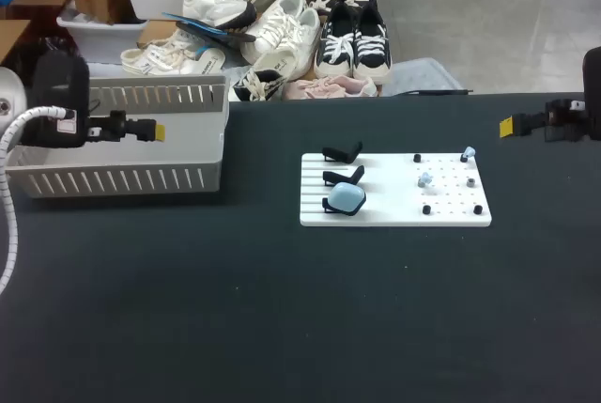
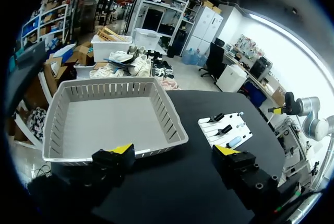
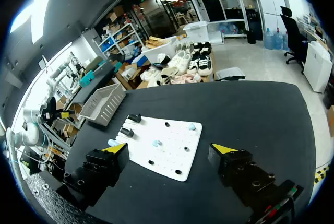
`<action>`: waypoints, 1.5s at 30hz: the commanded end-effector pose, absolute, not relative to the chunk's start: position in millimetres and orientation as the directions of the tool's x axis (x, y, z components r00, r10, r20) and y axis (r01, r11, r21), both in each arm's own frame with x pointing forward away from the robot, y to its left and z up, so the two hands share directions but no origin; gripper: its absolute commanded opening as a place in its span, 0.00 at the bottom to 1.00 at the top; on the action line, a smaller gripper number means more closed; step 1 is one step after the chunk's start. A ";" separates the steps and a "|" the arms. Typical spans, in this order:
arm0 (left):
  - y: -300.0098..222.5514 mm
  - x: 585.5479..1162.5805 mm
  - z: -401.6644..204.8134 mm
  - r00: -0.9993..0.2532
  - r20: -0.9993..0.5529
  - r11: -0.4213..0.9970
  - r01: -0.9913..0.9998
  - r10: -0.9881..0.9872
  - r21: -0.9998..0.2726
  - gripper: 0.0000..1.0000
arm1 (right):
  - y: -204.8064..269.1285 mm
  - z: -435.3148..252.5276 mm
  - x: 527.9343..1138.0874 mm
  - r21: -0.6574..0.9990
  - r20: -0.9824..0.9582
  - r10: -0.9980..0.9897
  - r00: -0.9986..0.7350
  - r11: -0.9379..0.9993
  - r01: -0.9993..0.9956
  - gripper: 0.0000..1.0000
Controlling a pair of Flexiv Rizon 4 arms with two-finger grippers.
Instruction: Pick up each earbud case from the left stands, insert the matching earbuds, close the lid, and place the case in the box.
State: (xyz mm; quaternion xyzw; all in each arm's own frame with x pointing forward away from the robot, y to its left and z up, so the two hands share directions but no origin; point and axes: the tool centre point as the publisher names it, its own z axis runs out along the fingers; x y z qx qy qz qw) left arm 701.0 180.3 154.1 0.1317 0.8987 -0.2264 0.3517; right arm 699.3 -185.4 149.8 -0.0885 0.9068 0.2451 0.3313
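Yellow-tipped fingers spread wide on both arms, nothing in either grip.
Released, the left gripper (image 2: 175, 152) hangs with the slotted grey box (image 2: 171, 120) just ahead of its fingers. The right gripper (image 3: 169, 150), equally slack, hangs near the right edge of the black table (image 1: 282, 309), well apart from the white board (image 1: 376, 215) at the middle. On the board's left side a pale blue earbud case (image 1: 346, 198) sits on the nearest of three black stands (image 1: 343, 152). Two pale earbuds (image 1: 424, 178) perch on pegs on its right side.
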 end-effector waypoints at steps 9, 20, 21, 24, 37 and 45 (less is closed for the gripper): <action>134.2 709.4 162.3 -0.483 -0.803 0.724 0.683 0.349 -0.095 1.00 | -185.8 149.7 700.1 0.386 -0.643 0.000 -0.766 0.863 -0.324 1.00; 91.4 688.9 172.7 -0.093 -0.875 0.375 0.921 0.475 0.106 1.00 | -185.8 149.7 700.1 0.386 -0.643 0.000 -0.766 0.863 -0.324 1.00; 89.0 687.9 173.3 -0.066 -0.881 0.364 0.923 0.468 0.124 1.00 | -185.8 149.7 700.1 0.386 -0.643 0.000 -0.766 0.863 -0.324 1.00; 80.7 683.4 175.1 -0.007 -0.893 0.305 0.941 0.451 0.146 1.00 | -185.8 149.7 700.1 0.386 -0.643 0.000 -0.766 0.863 -0.324 1.00; 40.8 674.4 162.4 0.081 -0.915 0.082 0.989 0.394 0.122 1.00 | -185.8 149.7 700.1 0.386 -0.643 0.000 -0.766 0.863 -0.324 1.00; 14.8 672.1 145.6 0.090 -0.920 0.077 0.989 0.381 0.128 1.00 | -185.8 149.7 700.1 0.386 -0.643 0.000 -0.766 0.863 -0.324 1.00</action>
